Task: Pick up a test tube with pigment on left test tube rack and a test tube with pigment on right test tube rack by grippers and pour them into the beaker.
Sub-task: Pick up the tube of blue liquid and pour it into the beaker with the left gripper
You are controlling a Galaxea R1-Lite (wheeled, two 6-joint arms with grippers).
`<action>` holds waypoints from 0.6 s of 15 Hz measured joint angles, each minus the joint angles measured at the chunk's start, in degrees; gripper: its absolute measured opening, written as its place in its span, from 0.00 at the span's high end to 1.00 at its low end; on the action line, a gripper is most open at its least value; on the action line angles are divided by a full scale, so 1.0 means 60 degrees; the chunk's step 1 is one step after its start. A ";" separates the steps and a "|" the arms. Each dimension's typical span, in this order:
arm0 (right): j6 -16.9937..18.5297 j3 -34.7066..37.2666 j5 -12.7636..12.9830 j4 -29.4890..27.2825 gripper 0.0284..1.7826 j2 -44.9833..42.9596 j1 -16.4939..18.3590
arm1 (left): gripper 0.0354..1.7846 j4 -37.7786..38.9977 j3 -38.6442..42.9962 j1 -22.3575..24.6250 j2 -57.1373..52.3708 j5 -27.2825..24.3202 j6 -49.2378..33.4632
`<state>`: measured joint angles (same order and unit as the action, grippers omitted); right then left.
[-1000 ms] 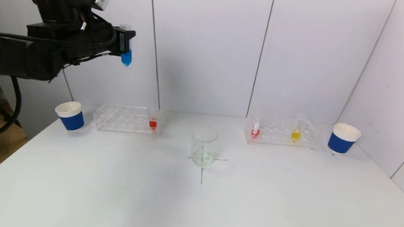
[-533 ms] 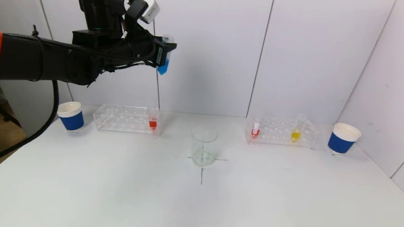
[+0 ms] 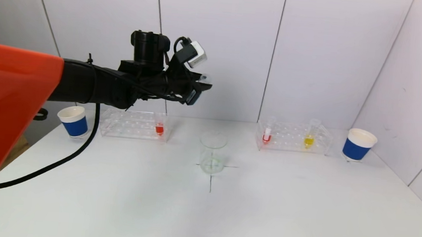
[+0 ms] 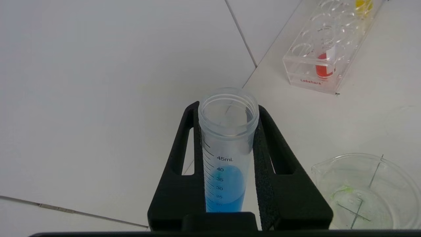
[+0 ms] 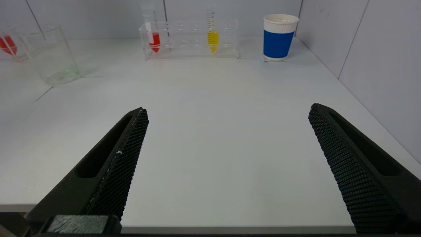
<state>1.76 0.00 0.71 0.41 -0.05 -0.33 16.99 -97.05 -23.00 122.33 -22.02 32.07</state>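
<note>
My left gripper (image 3: 198, 89) hangs high above the table, just left of and above the clear glass beaker (image 3: 213, 152). It is shut on a test tube of blue pigment (image 4: 227, 148), which is tilted with its open mouth (image 3: 205, 79) towards the right. The left test tube rack (image 3: 131, 123) holds a tube of red pigment (image 3: 159, 127). In the right test tube rack (image 3: 294, 138) stand a red tube (image 3: 267, 135) and a yellow tube (image 3: 309, 137). My right gripper (image 5: 228, 112) is open and empty near the table's front edge, out of the head view.
A blue-sleeved paper cup (image 3: 73, 121) stands left of the left rack and another cup (image 3: 358, 144) right of the right rack. White wall panels close the back and the right side. A black cross is marked under the beaker.
My left arm has swung right and lower with the blue tube, from above the left rack to near the beaker, and the tube has tipped over from upright.
</note>
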 joint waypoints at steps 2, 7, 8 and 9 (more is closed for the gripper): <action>0.0000 0.0000 0.0004 0.0000 0.01 0.0000 0.0000 | 0.77 -0.0030 -0.0303 -0.0047 0.0311 -0.0010 0.0597; 0.0000 0.0000 0.0004 0.0000 0.01 0.0000 0.0000 | 0.77 -0.0656 -0.1235 -0.0236 0.0937 -0.0459 0.1963; 0.0000 0.0000 0.0004 0.0000 0.01 0.0000 -0.0004 | 0.77 -0.0843 -0.1319 -0.0185 0.0985 -0.0717 0.2371; 0.0000 0.0000 0.0004 0.0000 0.01 0.0000 0.0000 | 0.77 -0.1000 -0.1351 -0.0120 0.1014 -0.0969 0.2763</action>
<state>1.76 0.00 0.73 0.41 -0.05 -0.33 11.00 -105.16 -23.72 128.42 -27.83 48.65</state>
